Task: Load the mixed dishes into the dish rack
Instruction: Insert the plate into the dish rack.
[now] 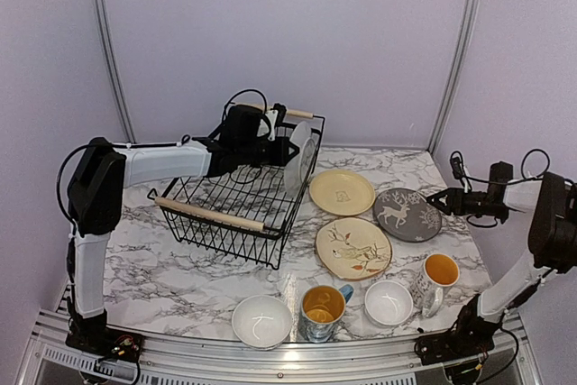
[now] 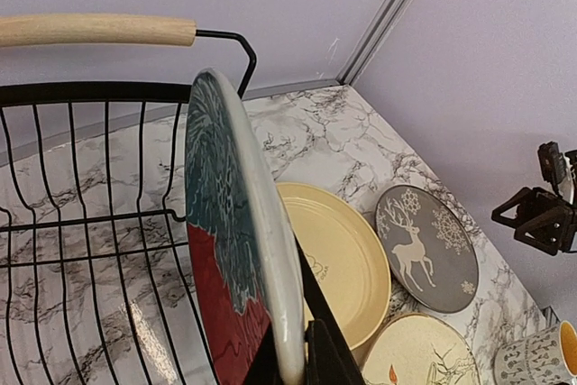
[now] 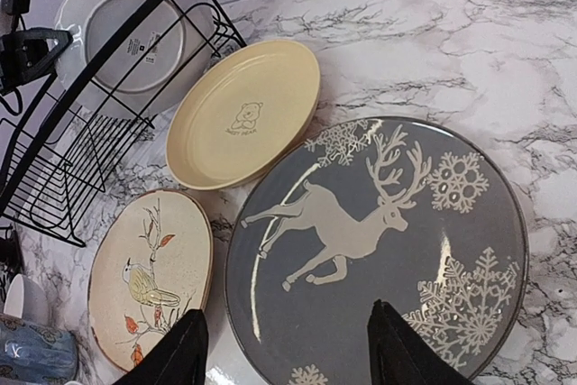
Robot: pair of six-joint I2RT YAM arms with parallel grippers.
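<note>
Top view: reaching across dish rack (image 1: 236, 203) with left arm, pinching teal-and-red plate (image 1: 303, 161) by its rim in left gripper (image 1: 287, 149). Held on edge at the rack's right end, likely so as to drop between the wires instead of lying flat. Hovering right gripper (image 1: 444, 200) just beside reindeer plate (image 1: 407, 214), probably lining up the next pick. Lying outside the rack on table (image 1: 171, 263): yellow plate (image 1: 342, 192), bird plate (image 1: 352, 247), white bowl (image 1: 261, 321), second white bowl (image 1: 389, 302), blue-handled mug (image 1: 322, 310), patterned mug (image 1: 439, 275).

Left wrist: fingers (image 2: 326, 362) pressed together on the plate's lower edge. Near upright, slightly tilted, with rack wires and wooden handle (image 2: 95, 30) to its left. Cannot tell whether seated in a slot.

Right wrist: fingers (image 3: 176, 353) spread, gripping nothing, above the reindeer plate's near edge. Flat and low-rimmed, so likely needing one finger slipped under the rim.
</note>
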